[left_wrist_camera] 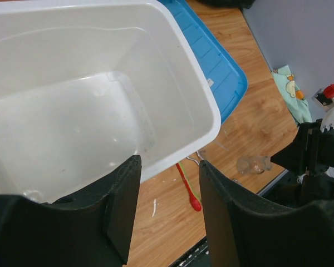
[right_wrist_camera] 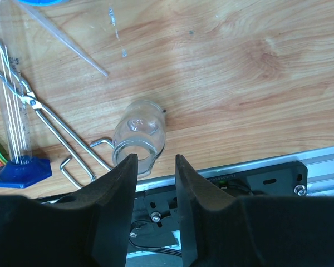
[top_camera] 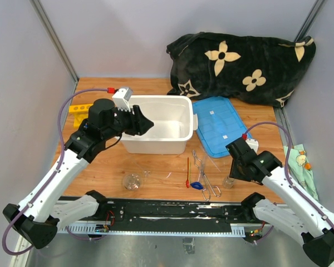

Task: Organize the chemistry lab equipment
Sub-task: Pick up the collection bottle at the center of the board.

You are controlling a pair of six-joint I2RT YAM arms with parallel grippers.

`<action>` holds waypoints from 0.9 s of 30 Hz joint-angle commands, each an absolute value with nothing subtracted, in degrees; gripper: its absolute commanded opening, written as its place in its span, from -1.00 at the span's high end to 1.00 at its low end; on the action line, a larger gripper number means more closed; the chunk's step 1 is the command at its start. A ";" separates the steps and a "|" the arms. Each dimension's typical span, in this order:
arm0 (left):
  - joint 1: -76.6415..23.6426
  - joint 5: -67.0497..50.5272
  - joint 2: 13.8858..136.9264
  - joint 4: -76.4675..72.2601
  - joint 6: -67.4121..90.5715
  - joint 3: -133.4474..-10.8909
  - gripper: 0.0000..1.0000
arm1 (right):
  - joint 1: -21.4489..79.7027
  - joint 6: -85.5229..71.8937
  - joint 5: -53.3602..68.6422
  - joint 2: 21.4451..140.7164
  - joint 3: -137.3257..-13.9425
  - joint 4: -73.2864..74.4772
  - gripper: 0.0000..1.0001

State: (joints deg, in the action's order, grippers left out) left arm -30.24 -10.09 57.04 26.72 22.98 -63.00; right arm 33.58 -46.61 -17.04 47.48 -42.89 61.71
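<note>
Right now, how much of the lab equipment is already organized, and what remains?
Little looks done: the white tub shows nothing clearly inside, though clear glass would be hard to see. In hand: nothing. The left gripper hangs open over the tub, and the right gripper is open above a small beaker. Left on the table: that beaker, the flask, the red-handled spatula, the tongs and the yellow rack.

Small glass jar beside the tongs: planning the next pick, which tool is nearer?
Right. The right tool hovers close above the jar; the left tool is far off, above the white tub.
</note>
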 commanded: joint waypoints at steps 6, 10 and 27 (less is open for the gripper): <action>-30.59 -10.06 56.95 26.71 21.52 -64.68 -0.02 | 31.47 -47.56 -16.73 46.68 -40.06 60.61 0.32; -30.59 -10.20 57.25 26.70 21.50 -64.60 -0.02 | 31.37 -47.51 -15.65 47.01 -38.73 59.14 0.32; -30.65 -9.83 58.13 27.60 21.48 -66.10 -0.02 | 31.28 -46.80 -14.13 50.13 -36.71 54.64 0.99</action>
State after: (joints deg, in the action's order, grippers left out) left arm -30.24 -10.09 57.65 27.35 22.28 -63.99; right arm 32.10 -46.44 -14.00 49.60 -37.50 54.30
